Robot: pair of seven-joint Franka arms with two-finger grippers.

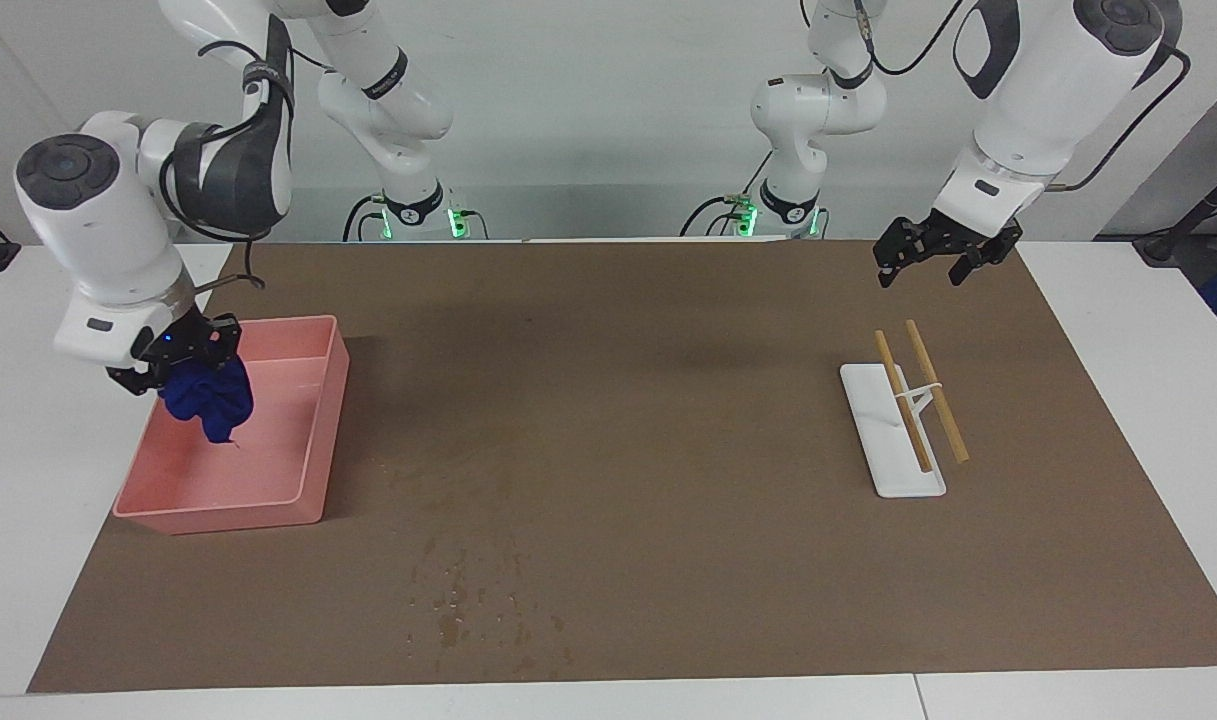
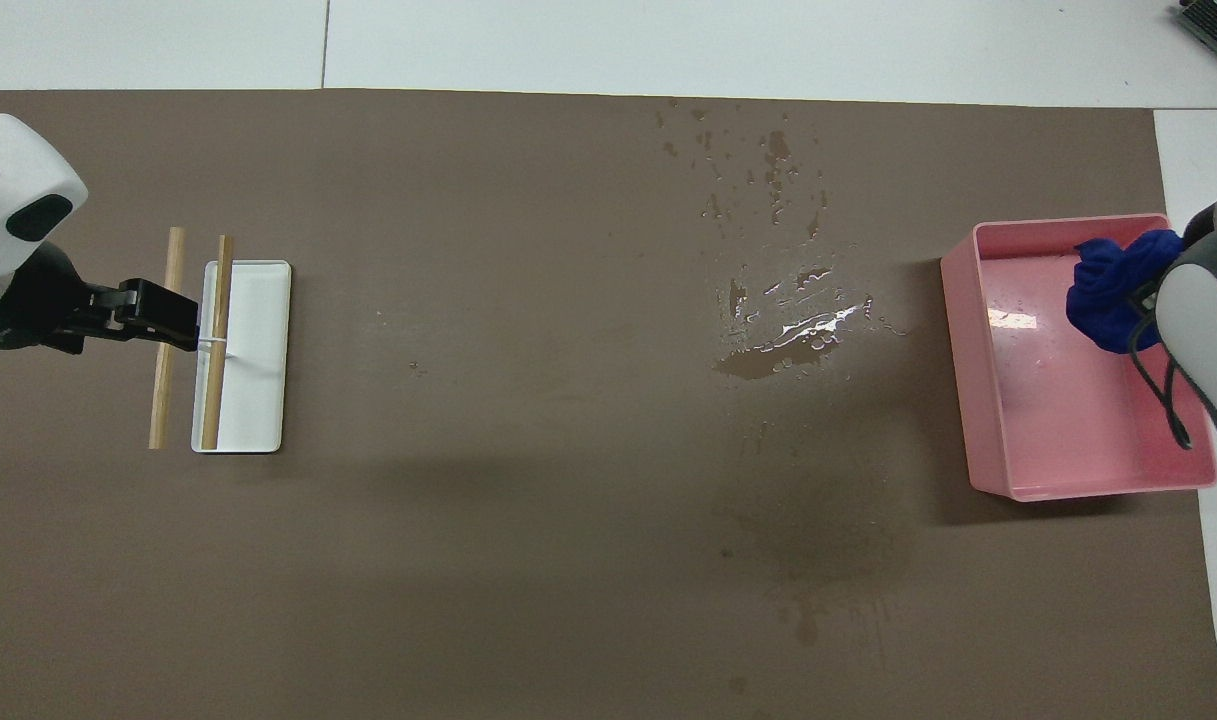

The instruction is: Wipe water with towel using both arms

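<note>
My right gripper [image 1: 173, 365] is shut on the blue towel [image 1: 208, 400] and holds it as a hanging bundle over the pink tray [image 1: 298, 500]. In the overhead view the towel [image 2: 1113, 285] shows over the tray [image 2: 978, 380] with the right gripper mostly hidden by its arm. The water [image 1: 458, 600] lies as wet spots and streaks on the brown mat, beside the tray toward the table's middle and farther from the robots; it also shows in the overhead view [image 2: 788, 325]. My left gripper [image 1: 933, 255] is open and empty, up in the air over the wooden sticks [image 2: 168, 330].
A white flat stand [image 1: 893, 440] with two wooden sticks [image 1: 933, 390] across it lies toward the left arm's end of the mat; it also shows in the overhead view [image 2: 258, 360]. Faint damp marks [image 2: 808, 590] lie on the mat nearer to the robots.
</note>
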